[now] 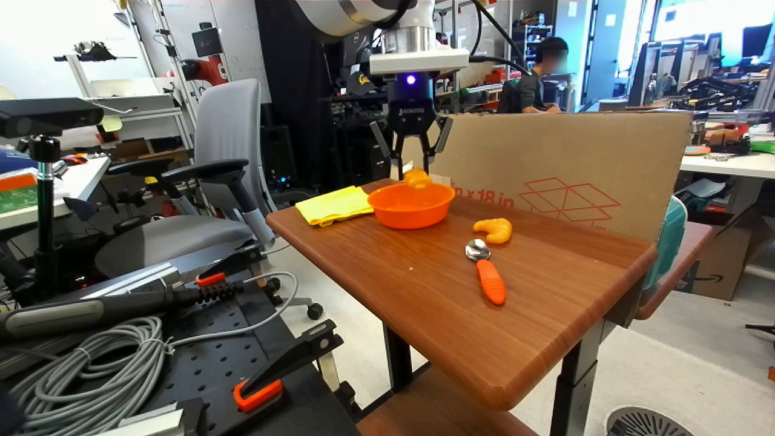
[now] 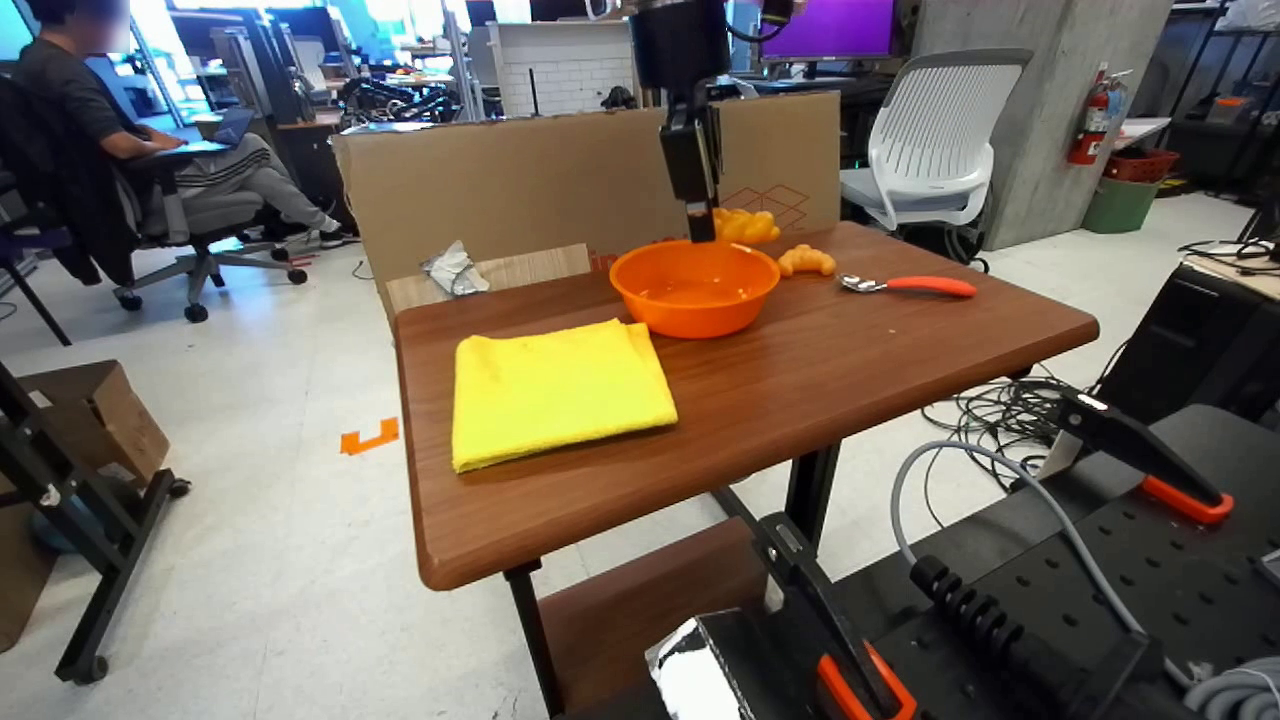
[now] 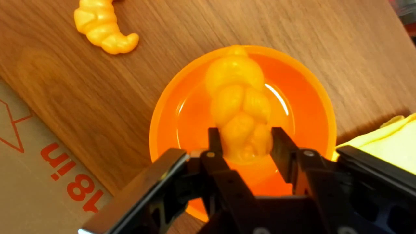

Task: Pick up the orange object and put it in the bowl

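The orange object is a chunky, lumpy yellow-orange piece, seen in both exterior views (image 1: pixel 418 178) (image 2: pixel 748 226) and in the wrist view (image 3: pixel 239 97). My gripper (image 3: pixel 246 139) is shut on one end of it, with a finger on either side. The gripper also shows in both exterior views (image 1: pixel 412 172) (image 2: pixel 702 228), pointing down. The bright-orange round bowl (image 1: pixel 412 212) stands upright on the table. The held piece is above the bowl, near its rim height, and lies over its inside in the wrist view (image 3: pixel 307 94). The bowl also shows in an exterior view (image 2: pixel 693 312).
A curved yellow-orange croissant-like piece (image 1: pixel 495 231) lies beside the bowl. A spoon with an orange handle (image 1: pixel 490 281) lies near it. A folded yellow cloth (image 2: pixel 560 395) lies on the bowl's opposite side. A cardboard sheet (image 1: pixel 557 163) stands along the table's edge.
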### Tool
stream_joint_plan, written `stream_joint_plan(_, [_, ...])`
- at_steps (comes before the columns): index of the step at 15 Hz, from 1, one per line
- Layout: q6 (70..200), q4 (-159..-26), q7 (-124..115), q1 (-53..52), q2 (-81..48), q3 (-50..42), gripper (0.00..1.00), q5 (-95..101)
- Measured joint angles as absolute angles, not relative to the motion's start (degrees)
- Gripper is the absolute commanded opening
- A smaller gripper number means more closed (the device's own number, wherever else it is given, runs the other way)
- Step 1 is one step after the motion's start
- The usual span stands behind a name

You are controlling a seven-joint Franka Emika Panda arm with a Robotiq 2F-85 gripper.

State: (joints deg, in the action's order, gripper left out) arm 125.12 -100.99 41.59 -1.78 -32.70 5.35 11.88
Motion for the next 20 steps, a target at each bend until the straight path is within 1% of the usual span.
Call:
stream_joint_plan(10, [122.15, -93.45, 37.36, -2.99, -41.45, 5.29, 0.17, 12.31])
stream_joint_plan(17, [119.32, -89.67, 34.69, -4.34, -44.96, 5.29, 0.17, 13.39])
stream_joint_plan(18, [118.99, -89.38, 34.47, -4.43, -45.06, 5.29, 0.67, 13.62])
stream_joint_plan(19, [118.7, -89.1, 34.21, -4.49, -45.19, 5.29, 0.68, 13.96])
stream_joint_plan(20, [118.3, -88.85, 33.86, -4.53, -45.3, 5.29, 0.73, 14.37])
